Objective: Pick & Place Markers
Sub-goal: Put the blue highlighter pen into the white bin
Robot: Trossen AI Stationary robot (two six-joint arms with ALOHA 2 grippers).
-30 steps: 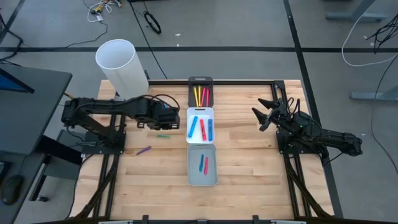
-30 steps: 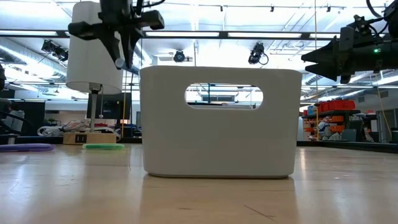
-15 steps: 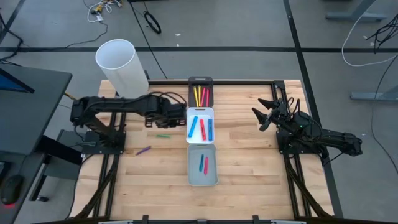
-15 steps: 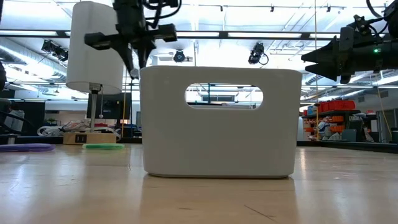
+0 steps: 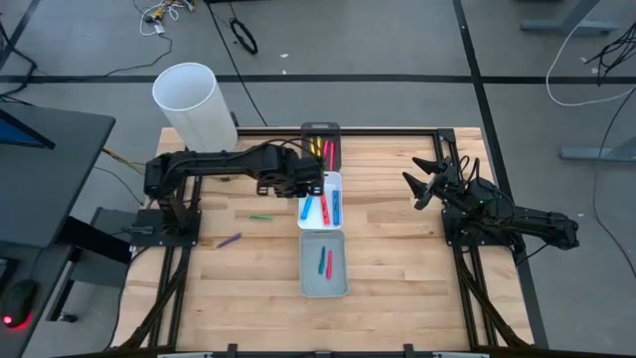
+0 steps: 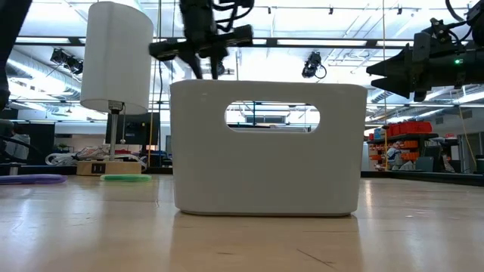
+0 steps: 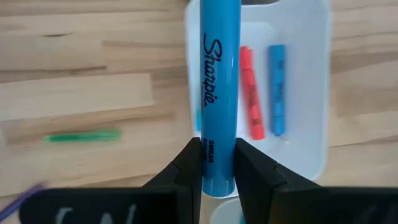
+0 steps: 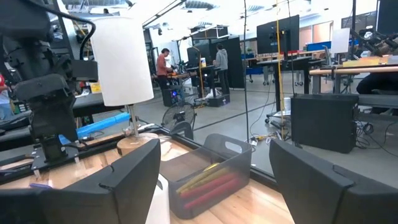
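Blue marker [image 7: 219, 93] clamped in the left gripper [image 7: 217, 163], above the white tray [image 5: 320, 178].
Nearer than that tray, a grey tray [image 5: 323, 288] holds two markers; beside it lie green [image 5: 260, 217] and purple [image 5: 230, 240] ones. Right gripper [image 5: 421, 183] waits spread wide, well apart.

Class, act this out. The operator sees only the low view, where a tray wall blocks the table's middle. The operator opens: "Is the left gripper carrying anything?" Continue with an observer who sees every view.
Observer: Yes. The left gripper is shut on a blue Sharpie marker.
Operator: What lies under it?
Observer: The middle white tray, holding a red marker and two more blue markers.
Operator: And the tray farthest from me?
Observer: The black tray holds yellow markers, among others.
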